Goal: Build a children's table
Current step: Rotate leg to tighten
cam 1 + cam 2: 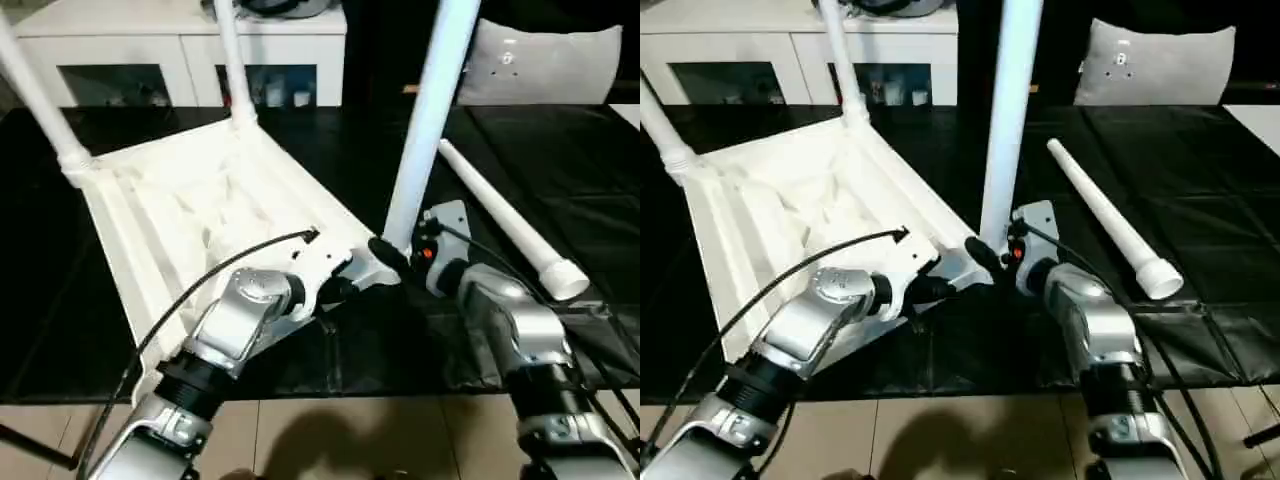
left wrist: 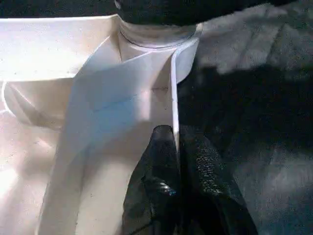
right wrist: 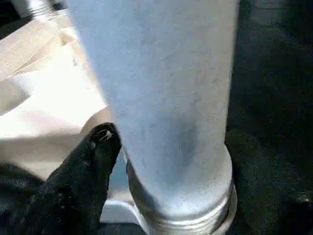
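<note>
Three legs are standing up from the upturned children's table (image 1: 190, 215) lying on the black desk (image 1: 560, 190), light, stiff, slippery plastic, left fingers (image 2: 161, 191) pinching its rim wall closed at four o'clock, right fingers (image 3: 93, 166) spreading beside the near leg (image 3: 166, 98), best gripped low.

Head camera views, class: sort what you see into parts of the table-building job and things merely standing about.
Job:
- upturned table top
- three legs standing in its corner sockets, nearest one
- loose leg lying on the black surface
- left gripper, shut on the top's rim
- right gripper, at the nearest leg's base

Standing about:
- white cabinet
- grey cushion
</note>
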You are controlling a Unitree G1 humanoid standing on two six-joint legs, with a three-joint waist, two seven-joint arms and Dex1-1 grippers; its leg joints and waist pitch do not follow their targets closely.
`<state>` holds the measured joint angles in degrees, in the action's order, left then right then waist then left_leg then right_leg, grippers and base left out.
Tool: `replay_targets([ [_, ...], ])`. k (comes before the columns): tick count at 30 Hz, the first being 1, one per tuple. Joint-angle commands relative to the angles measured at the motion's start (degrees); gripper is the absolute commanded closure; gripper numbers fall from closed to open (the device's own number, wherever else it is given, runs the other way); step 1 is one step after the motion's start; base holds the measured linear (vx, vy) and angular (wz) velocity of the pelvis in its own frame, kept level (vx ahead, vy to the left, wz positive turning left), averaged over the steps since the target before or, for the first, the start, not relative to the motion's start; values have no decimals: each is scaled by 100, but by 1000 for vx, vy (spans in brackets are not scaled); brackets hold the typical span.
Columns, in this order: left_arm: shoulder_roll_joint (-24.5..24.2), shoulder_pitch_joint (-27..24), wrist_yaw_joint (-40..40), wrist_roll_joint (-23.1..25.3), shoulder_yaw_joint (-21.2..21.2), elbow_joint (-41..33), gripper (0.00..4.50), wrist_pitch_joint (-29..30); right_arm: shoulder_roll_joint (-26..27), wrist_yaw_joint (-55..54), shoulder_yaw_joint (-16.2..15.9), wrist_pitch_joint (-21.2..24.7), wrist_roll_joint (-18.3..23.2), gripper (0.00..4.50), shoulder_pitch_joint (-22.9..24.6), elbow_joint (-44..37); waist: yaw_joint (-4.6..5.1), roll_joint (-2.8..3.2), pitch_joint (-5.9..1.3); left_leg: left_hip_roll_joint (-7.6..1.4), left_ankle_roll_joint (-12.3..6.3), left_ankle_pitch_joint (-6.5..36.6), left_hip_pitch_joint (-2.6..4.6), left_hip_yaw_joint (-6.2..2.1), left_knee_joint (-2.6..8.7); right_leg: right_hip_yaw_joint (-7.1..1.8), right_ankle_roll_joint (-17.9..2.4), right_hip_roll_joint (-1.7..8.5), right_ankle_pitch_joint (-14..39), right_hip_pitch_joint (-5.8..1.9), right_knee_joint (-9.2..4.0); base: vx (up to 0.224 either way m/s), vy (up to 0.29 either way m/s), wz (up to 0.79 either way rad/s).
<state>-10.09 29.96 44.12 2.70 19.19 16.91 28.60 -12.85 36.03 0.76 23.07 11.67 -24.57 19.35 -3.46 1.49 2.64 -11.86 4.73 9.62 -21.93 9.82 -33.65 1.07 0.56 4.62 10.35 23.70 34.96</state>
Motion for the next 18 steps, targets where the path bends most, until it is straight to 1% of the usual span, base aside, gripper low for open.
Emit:
replay_targets([
  [1, -236, 146, 415, -56, 64, -224, 450, -464, -289, 715, -204, -120, 200, 57, 215, -188, -41, -24, -358, -24, -189, 1309, 72, 26, 380, -80, -1158, 165, 831, -309, -432, 0, 0, 0],
  [2, -236, 146, 415, -56, 64, -224, 450, -464, -289, 715, -204, -120, 200, 47, 215, -188, -41, -24, -358, -24, -189, 1309, 72, 26, 380, -80, -1158, 165, 831, -309, -432, 0, 0, 0],
  [3, -299, 134, 508, -70, 81, -219, 450, -510, -380, 854, -205, -166, 222, 36, 250, -216, -50, -19, -350, -27, -200, 1388, 92, 38, 376, -85, -1168, 161, 885, -285, -438, 0, 0, 0],
  [4, -360, 122, 593, -78, 100, -210, 450, -555, -462, 982, -206, -220, 221, 27, 281, -240, -60, -18, -355, -25, -191, 1371, 73, 27, 381, -78, -1170, 169, 897, -298, -427, 0, 0, 0],
  [5, -439, 103, 714, -87, 133, -206, 450, -655, -556, 1134, -205, -271, 235, 20, 317, -289, -62, -23, -349, -26, -187, 1341, 68, 29, 379, -79, -1184, 168, 876, -294, -420, 0, 0, 0],
  [6, -569, 73, 901, -100, 179, -184, 450, -825, -713, 1409, -192, -295, 298, 12, 375, -387, -74, -21, -367, -26, -193, 1333, 72, 26, 374, -75, -1183, 171, 867, -299, -418, 0, 0, 0],
  [7, -678, 59, 1048, -94, 221, -144, 450, -1032, -829, 1586, -170, -281, 357, 5, 403, -452, -95, -26, -360, -37, -215, 1300, 80, 31, 371, -80, -1178, 169, 802, -296, -415, 0, 0, 0],
  [8, -770, 47, 1206, -106, 253, -114, 450, -1211, -909, 1710, -146, -282, 398, 5, 406, -474, -121, -24, -373, -35, -252, 1196, 69, 30, 365, -81, -1190, 169, 656, -309, -393, 0, 0, 0],
  [9, -819, 43, 1294, -114, 269, -96, 450, -1312, -945, 1763, -132, -281, 418, 5, 400, -476, -133, -19, -377, -32, -266, 1150, 71, 28, 363, -76, -1206, 170, 599, -305, -387, 0, 0, 0],
  [11, -969, 28, 1607, -193, 316, -110, 450, -1470, -1115, 1930, -152, -265, 456, 5, 363, -447, -161, -16, -366, -42, -272, 1186, 86, 44, 361, -80, -1257, 177, 614, -283, -387, 0, 0, 0],
  [12, -1008, 26, 1681, -206, 330, -111, 450, -1503, -1151, 1959, -159, -242, 465, 5, 353, -446, -174, -19, -386, -37, -264, 1175, 88, 40, 356, -75, -1259, 181, 636, -298, -382, 0, 0, 0],
  [13, -1075, 24, 1792, -211, 362, -108, 450, -1570, -1190, 1996, -162, -201, 481, 5, 341, -457, -188, -12, -379, -45, -241, 1191, 94, 43, 362, -75, -1266, 184, 682, -283, -383, 0, 0, 0],
  [14, -1241, 21, 2040, -174, 468, -89, 450, -1736, -1227, 2073, -192, -227, 466, 5, 308, -457, -198, -21, -371, -43, -224, 1222, 89, 39, 367, -73, -1253, 184, 731, -282, -384, 0, 0, 0],
  [15, -1314, 19, 2149, -154, 517, -80, 450, -1802, -1239, 2110, -215, -262, 446, 5, 291, -446, -204, -16, -377, -46, -212, 1227, 89, 39, 368, -72, -1251, 183, 726, -283, -372, 0, 0, 0],
  [17, -1484, -1, 2434, -153, 610, -103, 450, -1945, -1312, 2412, -361, -369, 436, 5, 332, -526, -209, -13, -375, -49, -195, 1243, 88, 40, 373, -69, -1255, 187, 714, -283, -368, 0, 0, 0],
  [18, -1523, -8, 2512, -168, 625, -111, 450, -1984, -1343, 2561, -407, -347, 482, 5, 369, -593, -209, -13, -375, -49, -195, 1243, 88, 40, 373, -69, -1255, 187, 714, -283, -368, 0, 0, 0],
])
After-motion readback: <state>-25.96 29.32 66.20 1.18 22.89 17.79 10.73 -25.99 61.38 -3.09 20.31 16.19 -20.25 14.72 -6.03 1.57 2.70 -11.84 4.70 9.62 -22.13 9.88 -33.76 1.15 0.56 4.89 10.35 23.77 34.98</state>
